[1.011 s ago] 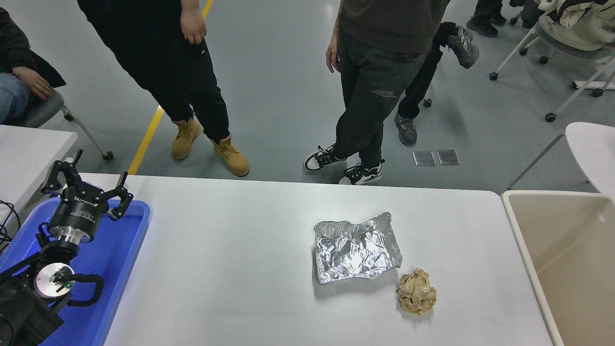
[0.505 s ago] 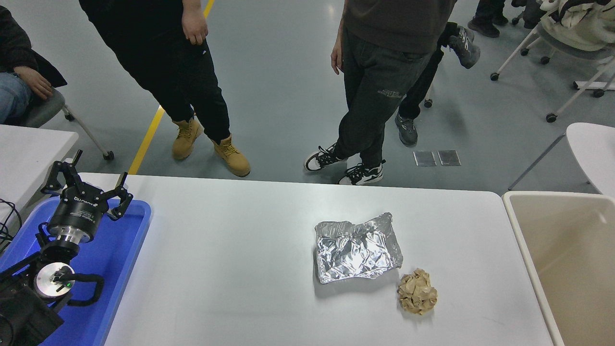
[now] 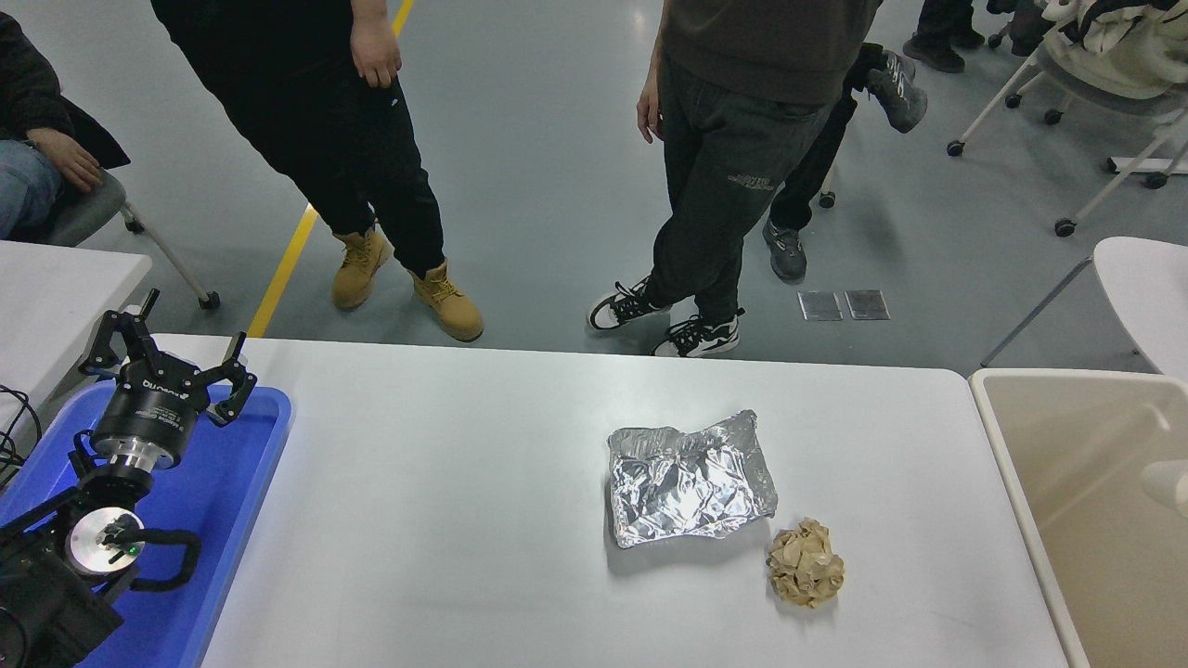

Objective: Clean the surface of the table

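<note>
So my left gripper sits open over the blue tray, while the crumpled foil and paper ball lie far right on the table surface, nearer my unseen right arm.

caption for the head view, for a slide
Crumpled foil sheet and brown paper ball lie on the table surface; left gripper parked open over blue tray.

Counting on the counter: one crumpled foil sheet, one crumpled brown paper ball just beside it, one blue tray sitting at the left end. One beige bin standing at the right edge. One robot gripper showing, left side. Two people standing at the far side, one more sitting at upper left.
</note>
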Tool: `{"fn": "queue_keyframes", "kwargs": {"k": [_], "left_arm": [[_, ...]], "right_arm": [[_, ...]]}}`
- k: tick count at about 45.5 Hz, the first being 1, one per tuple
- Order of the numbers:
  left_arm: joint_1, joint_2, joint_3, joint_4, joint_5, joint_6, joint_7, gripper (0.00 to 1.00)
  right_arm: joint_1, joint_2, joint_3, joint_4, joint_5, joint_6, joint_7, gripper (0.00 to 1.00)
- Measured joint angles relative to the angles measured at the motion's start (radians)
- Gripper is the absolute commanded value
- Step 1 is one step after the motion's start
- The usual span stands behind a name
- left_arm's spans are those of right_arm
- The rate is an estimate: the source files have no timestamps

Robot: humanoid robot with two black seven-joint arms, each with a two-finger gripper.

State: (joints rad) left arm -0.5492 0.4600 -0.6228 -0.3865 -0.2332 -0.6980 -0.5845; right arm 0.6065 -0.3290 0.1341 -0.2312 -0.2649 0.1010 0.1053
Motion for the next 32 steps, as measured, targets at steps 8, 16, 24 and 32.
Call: {"fn": "queue_keyframes", "kwargs": {"k": [8,16,24,32], "left_arm": [[0.0,0.0,0.0,0.0,0.0,0.0,0.0,1.0],[0.0,0.0,0.001,0.0,0.0,0.0,0.0,1.0],[0.0,0.0,0.001,0.0,0.0,0.0,0.0,1.0],[0.0,0.0,0.0,0.0,0.0,0.0,0.0,1.0]], "right_arm": [[-0.011,0.016,0.0,0.002,0.002,-0.002,0.0,0.0],[-0.018,0.03,-0.001,0.002,0.003,-0.003,0.001,0.0],[-0.021,0.039,-0.001,0.002,0.003,-0.004,0.001,0.0],[-0.022,0.043,-0.002,0.002,0.004,-0.009,0.001,0.0]]}}
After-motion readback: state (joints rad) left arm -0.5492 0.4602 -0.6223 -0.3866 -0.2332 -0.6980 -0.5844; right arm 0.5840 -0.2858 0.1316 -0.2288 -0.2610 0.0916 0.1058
